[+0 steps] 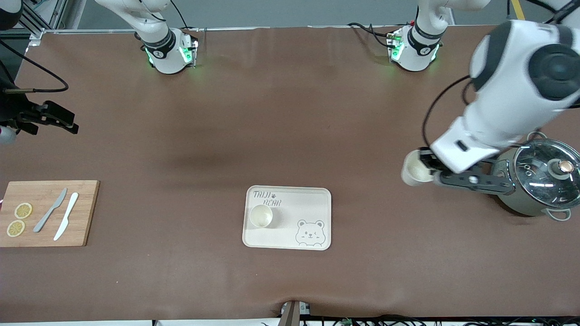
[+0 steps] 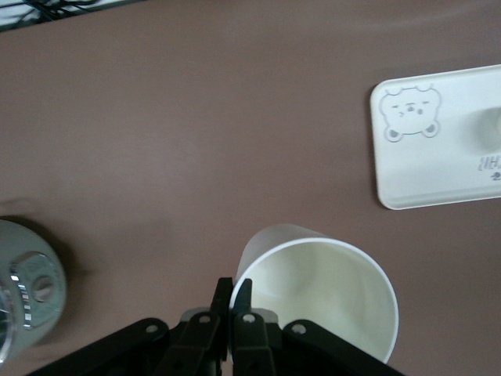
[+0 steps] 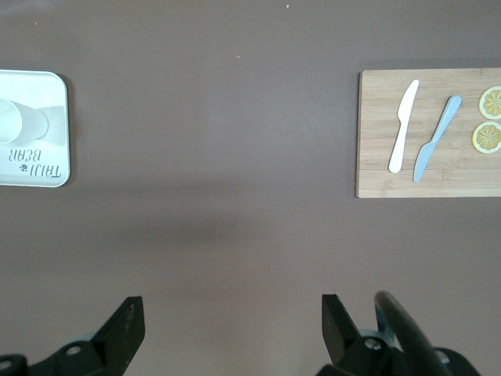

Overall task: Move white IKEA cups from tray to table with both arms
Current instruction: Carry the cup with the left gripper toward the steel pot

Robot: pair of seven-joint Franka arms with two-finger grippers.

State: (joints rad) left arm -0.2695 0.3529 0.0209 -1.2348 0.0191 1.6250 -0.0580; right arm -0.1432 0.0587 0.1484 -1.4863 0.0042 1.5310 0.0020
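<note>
1. The desk (image 1: 290, 136) is a wide brown mat, mostly bare between the things on it.
2. The left arm (image 1: 507, 104) reaches over the desk at its own end, above a lidded pot (image 1: 539, 181) that stands there.
3. The right arm (image 1: 154, 40) waits; only its base and its tool show, at its own end of the desk.
4. A wooden board (image 1: 47, 213) lies at the right arm's end, carrying two knives (image 1: 59, 215) and two lemon slices (image 1: 19, 219).
5. The tray (image 1: 312, 203), cream with a bear face, sits mid-desk, near the front camera.
6. The left tool (image 1: 428, 170) is clamped on the rim of one cup (image 1: 414, 168), one finger inside and one outside. It holds the cup in the air over bare desk just beside the pot, well apart from the tray.
7. The right tool (image 1: 50, 117) hangs with its jaws spread wide and empty, over bare desk between the tray and the board.
8. The second cup (image 1: 261, 216) stands upright on the tray, at the lettered end.
9. Risks, as I judge them: the grip pinches only a thin rim, so the cup could slip or swing. Lowered too near the pot, it may knock it. Released while tilted or too high, the tapered cup could tip and roll.
</note>
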